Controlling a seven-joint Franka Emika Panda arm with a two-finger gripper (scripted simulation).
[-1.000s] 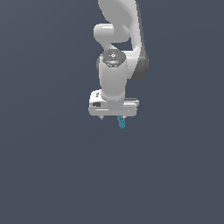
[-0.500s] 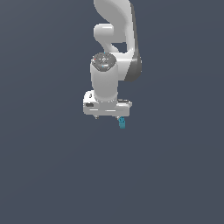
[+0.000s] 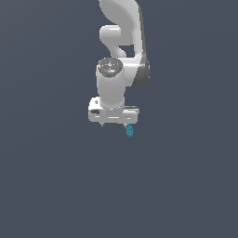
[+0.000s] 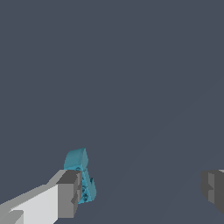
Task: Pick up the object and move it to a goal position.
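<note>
the gripper (image 4: 140, 192) has slid sideways, jaws wide apart; the teal piece (image 4: 79, 174) only touches one finger (image 4: 69, 194); not yet gripped.

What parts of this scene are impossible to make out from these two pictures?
- Blue piece, exterior view: too small to see its shape.
- Blue piece, wrist view: lower part hidden behind a finger.
- Other finger: cut off by the edge.
- Goal position: nothing marks it.
- Whether the gripper truly grips it: unclear.
</note>
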